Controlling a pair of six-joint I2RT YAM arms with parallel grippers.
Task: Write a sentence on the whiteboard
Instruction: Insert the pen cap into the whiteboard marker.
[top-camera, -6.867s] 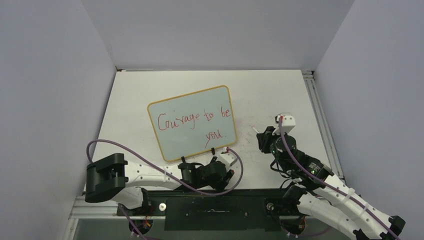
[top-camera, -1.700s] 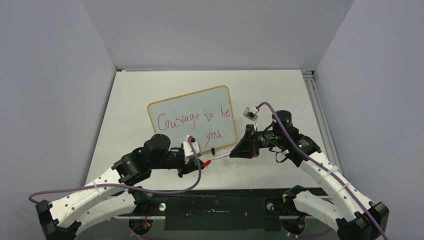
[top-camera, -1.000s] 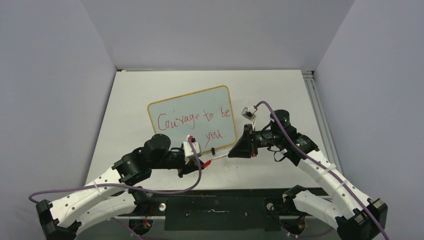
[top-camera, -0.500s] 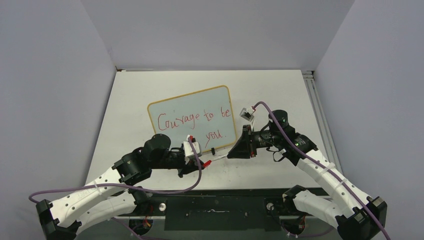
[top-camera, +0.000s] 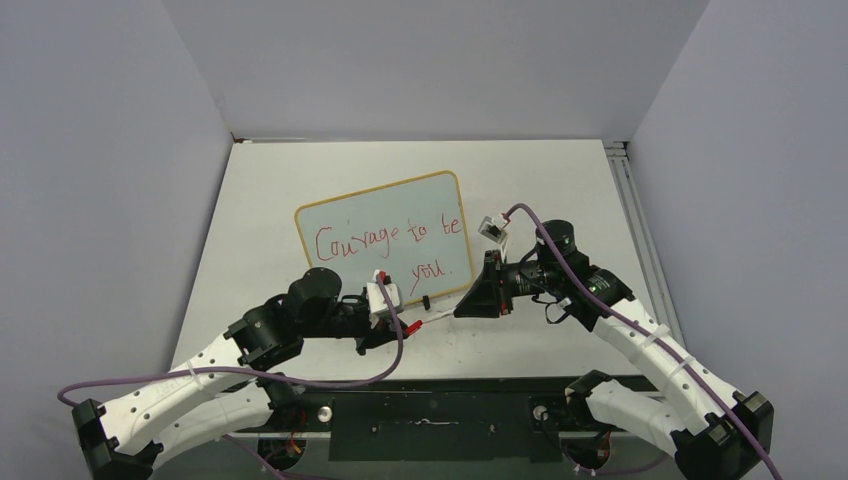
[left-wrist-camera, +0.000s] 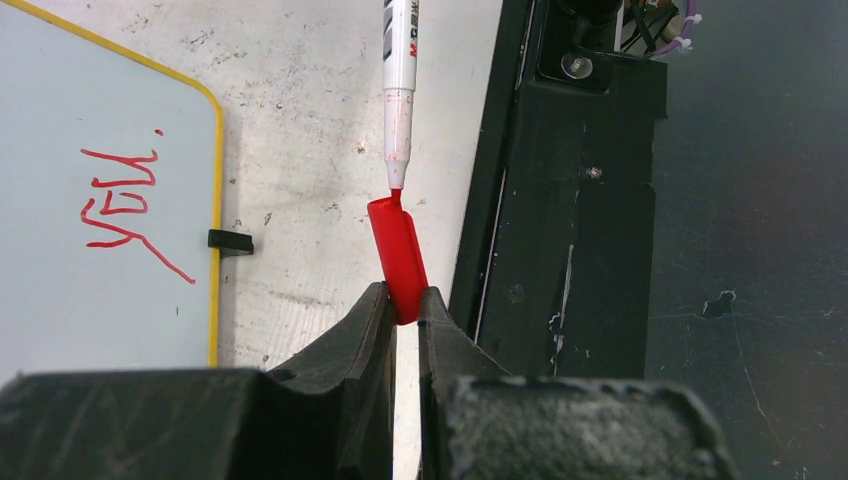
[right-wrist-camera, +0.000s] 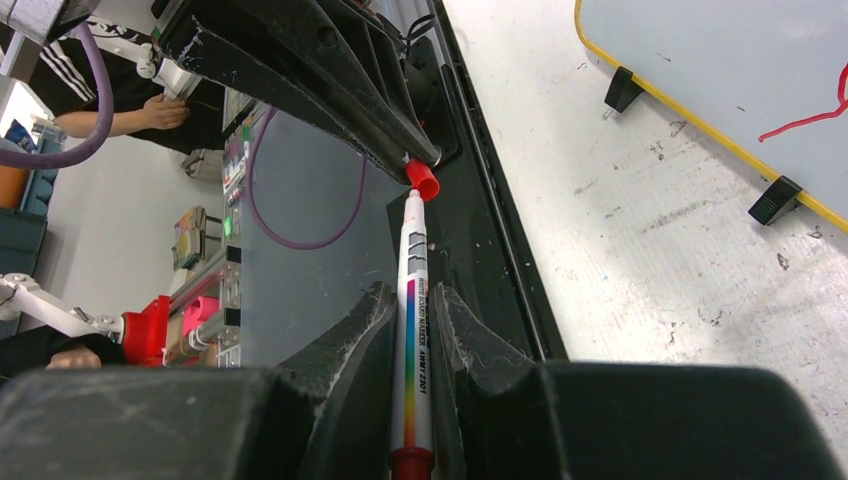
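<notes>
Done writing the sentence (top-camera: 385, 243) on the whiteboard (top-camera: 345, 285); just recapping now, gripping cap (left-wrist-camera: 398, 262) in left fingers (left-wrist-camera: 355, 335), marker (right-wrist-camera: 414, 330) in right fingers (right-wrist-camera: 355, 350).

Closed in by plain lilac-grey walls (top-camera: 420, 70) at the back, left and right. Underneath, a white bench (top-camera: 560, 190), scuffed and flecked with dark specks. Along its right edge, a pale metal rail (top-camera: 642, 230); along its near edge, a black scratched plate (top-camera: 430, 425). Lit softly and evenly.
</notes>
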